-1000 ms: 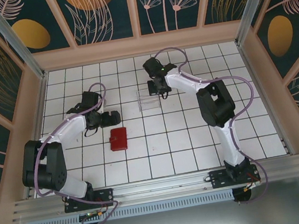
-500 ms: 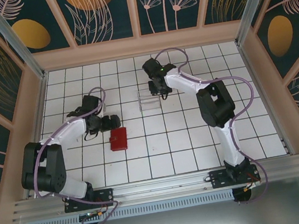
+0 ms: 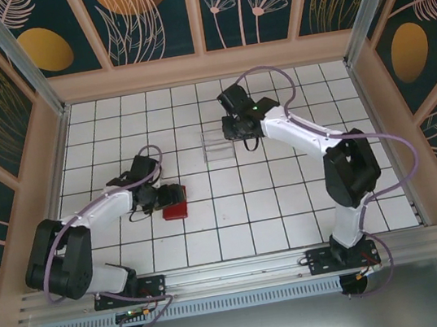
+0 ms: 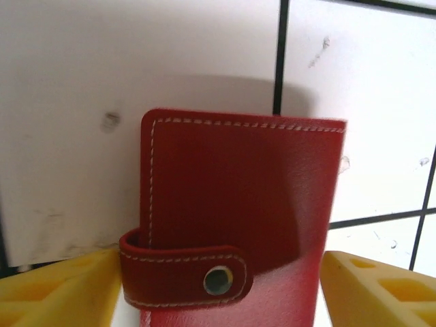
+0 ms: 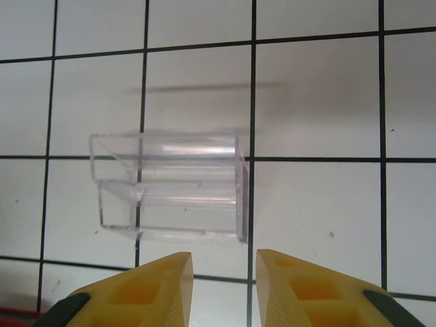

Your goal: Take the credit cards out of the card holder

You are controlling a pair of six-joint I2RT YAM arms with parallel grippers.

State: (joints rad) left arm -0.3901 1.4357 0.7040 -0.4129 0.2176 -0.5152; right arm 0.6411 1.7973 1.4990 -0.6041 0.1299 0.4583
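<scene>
The card holder (image 3: 177,211) is a closed red wallet lying flat on the tiles, its tab snapped shut over the front (image 4: 245,204). The credit cards are hidden inside it. My left gripper (image 3: 174,195) is down at the wallet's far end with its yellow fingers (image 4: 75,286) on either side of it. The left finger is against the tab and the right finger stands a little off the edge (image 4: 219,257). My right gripper (image 3: 240,132) hovers just right of the clear box, open by a narrow gap with nothing between its fingers (image 5: 223,257).
A small clear plastic box (image 3: 217,145) stands on the tiles at mid-back, just beyond the right fingertips (image 5: 170,187). Pink walls fence the white tiled floor (image 3: 290,202) on three sides.
My left gripper slid right and nearer onto the card holder, and its jaws narrowed around it. The right gripper parted its jaws and backed off to the right of the clear box.
</scene>
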